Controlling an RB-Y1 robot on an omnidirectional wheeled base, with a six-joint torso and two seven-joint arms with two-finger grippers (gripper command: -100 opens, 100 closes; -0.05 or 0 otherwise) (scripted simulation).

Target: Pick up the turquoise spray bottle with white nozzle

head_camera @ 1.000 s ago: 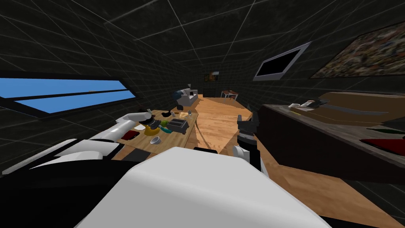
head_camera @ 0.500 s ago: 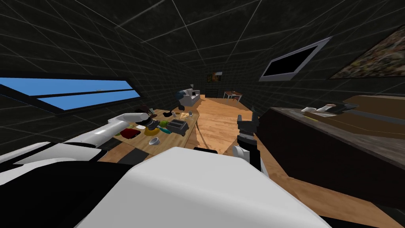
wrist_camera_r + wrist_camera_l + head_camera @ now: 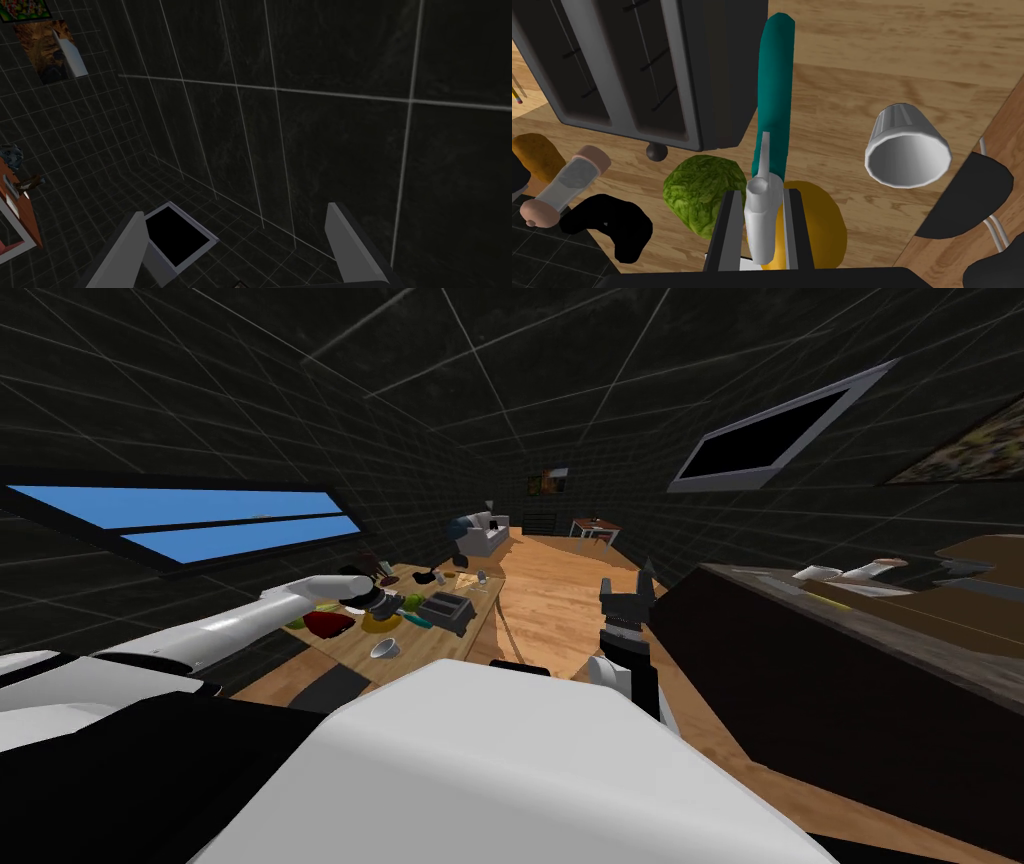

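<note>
The turquoise spray bottle with its white nozzle points away from my left gripper over the wooden table, beside a dark toaster. My left fingers press both sides of the nozzle, so the gripper is shut on the bottle. In the head view the left gripper is over the cluttered table, with the bottle as a small teal streak by the toaster. My right gripper stands open in the aisle, its fingers wide apart.
Around the bottle lie a green lettuce, a yellow object, a white cup, a clear shaker and a black item. A red object sits nearer me. A long dark counter runs on the right.
The whole head view has swung, so the counter slid right and the table drew a little closer. My left arm reaches slightly further over the table's items. The right arm is unchanged.
</note>
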